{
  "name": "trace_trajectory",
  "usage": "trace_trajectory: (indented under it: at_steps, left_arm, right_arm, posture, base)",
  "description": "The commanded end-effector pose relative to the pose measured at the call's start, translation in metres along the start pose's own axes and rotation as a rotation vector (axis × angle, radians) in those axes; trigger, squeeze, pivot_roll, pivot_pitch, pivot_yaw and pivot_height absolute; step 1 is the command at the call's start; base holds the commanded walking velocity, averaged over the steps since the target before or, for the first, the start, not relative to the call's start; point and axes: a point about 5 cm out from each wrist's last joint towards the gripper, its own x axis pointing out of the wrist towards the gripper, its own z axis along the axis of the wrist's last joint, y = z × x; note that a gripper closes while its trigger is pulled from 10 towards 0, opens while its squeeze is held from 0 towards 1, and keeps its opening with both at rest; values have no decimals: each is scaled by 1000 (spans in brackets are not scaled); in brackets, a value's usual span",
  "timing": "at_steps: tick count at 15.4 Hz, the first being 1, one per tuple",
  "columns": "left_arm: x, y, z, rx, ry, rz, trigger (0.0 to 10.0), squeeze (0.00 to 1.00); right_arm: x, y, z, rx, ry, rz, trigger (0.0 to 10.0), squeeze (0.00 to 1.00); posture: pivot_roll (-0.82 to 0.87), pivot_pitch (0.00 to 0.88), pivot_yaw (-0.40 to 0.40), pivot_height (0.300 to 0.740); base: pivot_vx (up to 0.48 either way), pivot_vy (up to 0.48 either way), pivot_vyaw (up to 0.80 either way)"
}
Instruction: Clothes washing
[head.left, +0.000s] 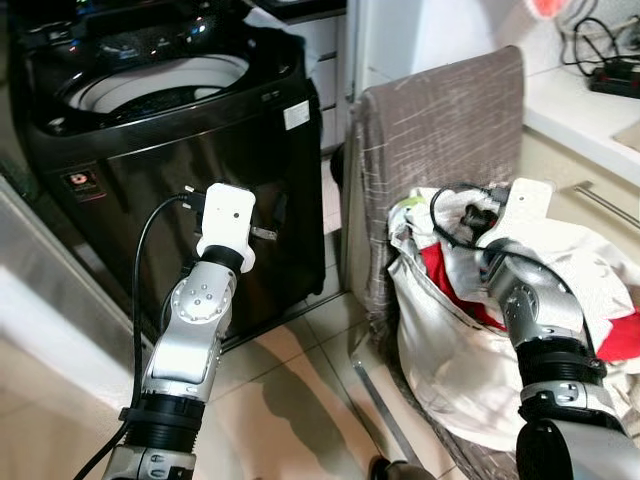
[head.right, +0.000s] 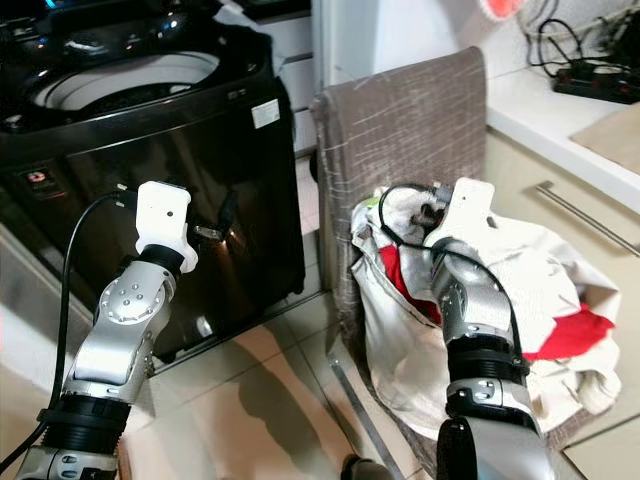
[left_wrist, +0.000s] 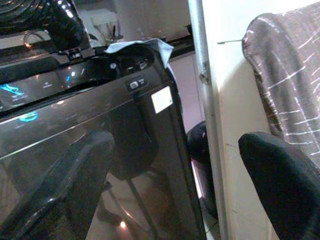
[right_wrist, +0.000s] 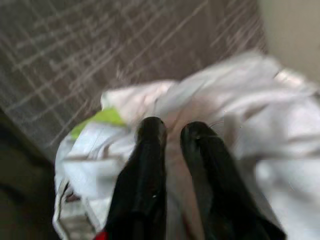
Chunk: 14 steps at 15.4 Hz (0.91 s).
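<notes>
A black top-loading washing machine (head.left: 170, 150) stands at the left with its lid up and its pale drum (head.left: 160, 85) showing. To the right, a chair with a grey-brown fabric cover (head.left: 440, 130) holds a white laundry bag with a heap of white clothes (head.left: 570, 270) with a red garment (head.left: 445, 275) in it. My left gripper (left_wrist: 175, 145) is raised in front of the washer's front panel, fingers wide apart and holding nothing. My right gripper (right_wrist: 174, 127) is down in the heap at its far-left side. Its fingers (right_wrist: 151, 135) are nearly together, with white cloth (right_wrist: 175, 107) pinched between them.
A pale counter (head.left: 580, 110) with cables and a power strip runs along the right, above a cabinet with a metal handle (head.left: 605, 205). A white door frame (left_wrist: 210, 100) stands between washer and chair. Tiled floor (head.left: 300, 400) lies in front.
</notes>
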Motion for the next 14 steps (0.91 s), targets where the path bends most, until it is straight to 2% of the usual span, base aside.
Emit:
trace_trajectory:
  at_steps: [1, 2, 4, 5, 6, 7, 9, 10, 12, 14]
  left_arm:
    - [2, 1, -1, 6, 11, 4, 10000, 0]
    - [1, 1, -1, 8, 11, 4, 10000, 0]
    - [2, 2, 1, 14, 5, 5, 10000, 0]
    - [2, 2, 1, 12, 4, 7, 10000, 0]
    - [2, 2, 1, 11, 4, 7, 10000, 0]
    - [3, -1, 0, 6, 5, -2, 10000, 0]
    - [4, -6, 0, 12, 2, -32, 10000, 0]
    - [4, -7, 1, 13, 1, -34, 10000, 0]
    - [6, -5, 1, 16, -1, -36, 10000, 0]
    - [7, -6, 1, 20, -3, -49, 10000, 0]
  right_arm:
    - [0, -3, -4, 31, 23, -7, 0, 0]
    - [0, -3, -4, 29, 15, -13, 0, 0]
    - [-6, -6, 14, -114, -124, -68, 0, 0]
    - [-12, -6, 40, -279, -291, -116, 0, 0]
    - [-14, -5, 46, -301, -336, -121, 0, 0]
    - [-17, -16, 59, -295, -387, -211, 10000, 1000]
    - [-20, -34, 41, -183, -294, -296, 10000, 1000]
    - [-22, -36, 35, -187, -279, -312, 10000, 1000]
    - [-33, -33, 18, -192, -278, -322, 10000, 1000]
    - [-40, -28, 12, -179, -284, -319, 10000, 1000]
  posture:
    - [-114, 43, 51, 740]
    - [-114, 43, 51, 740]
    - [-111, 42, 49, 740]
    - [-111, 42, 49, 740]
    - [-111, 42, 49, 740]
    - [-136, 36, 57, 740]
    - [-146, 30, 61, 740]
    - [-146, 30, 61, 740]
    - [-155, 25, 68, 740]
    - [-163, 19, 73, 740]
  base:
    - [0, 0, 0]
    - [0, 0, 0]
    - [0, 0, 0]
    - [0, 0, 0]
    - [0, 0, 0]
    - [0, 0, 0]
    - [0, 0, 0]
    - [0, 0, 0]
    - [0, 0, 0]
    - [0, 0, 0]
